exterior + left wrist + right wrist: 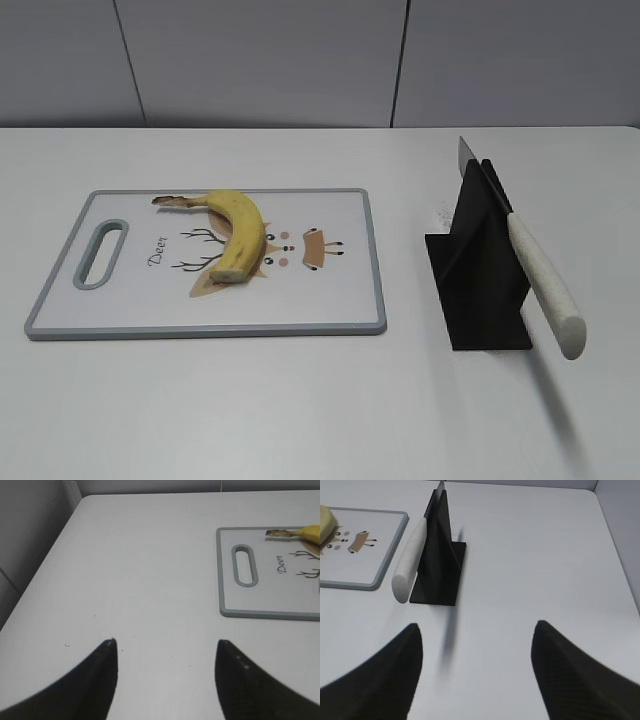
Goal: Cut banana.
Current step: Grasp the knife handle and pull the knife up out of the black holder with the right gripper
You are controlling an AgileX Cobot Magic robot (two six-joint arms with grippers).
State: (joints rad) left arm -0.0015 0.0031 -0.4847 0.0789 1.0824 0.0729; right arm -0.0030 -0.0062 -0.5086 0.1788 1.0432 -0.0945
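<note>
A yellow banana [238, 232] lies whole on a white, grey-rimmed cutting board [330, 300] with a deer drawing, left of centre. A knife with a white handle [543, 284] rests slanted in a black stand [482, 270] on the right, handle toward the front. Neither gripper shows in the exterior view. My left gripper [165, 642] is open and empty over bare table, left of the board [225, 580]; the banana's stem end [295, 532] shows at its top right. My right gripper [477, 626] is open and empty, in front and right of the stand [440, 555] and knife handle [409, 560].
The white table [300, 410] runs to a grey wall behind. In the left wrist view the table's left edge [45, 555] is near. The board has a handle slot [101, 253] at its left end.
</note>
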